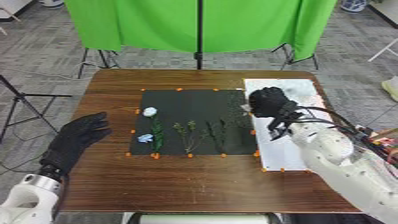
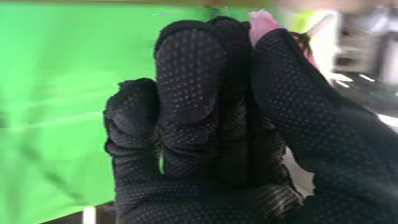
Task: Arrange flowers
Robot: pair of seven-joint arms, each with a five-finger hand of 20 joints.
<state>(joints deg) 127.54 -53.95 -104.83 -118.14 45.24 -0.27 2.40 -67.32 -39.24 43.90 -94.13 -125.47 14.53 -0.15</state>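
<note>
The bench point(image 1: 178, 185) is backed by a green cloth point(image 1: 151, 25) beyond its far edge. A black mat point(image 1: 178, 100) is laid mid-bench, with a white board point(image 1: 275, 150) just to its right. The board is partly blocked by the right robot hand point(image 1: 269, 101), held over its far part. The left robot hand point(image 1: 82, 132) is held at the left edge, fingers relaxed. Green sprigs point(image 1: 189, 135), a white flower point(image 1: 149, 111) and, nearer, a pale blue flower point(image 1: 145, 138) are laid on the mat. A pink petal-like piece point(image 2: 263, 24) is pinched between the right robot hand's thumb and fingers.
</note>
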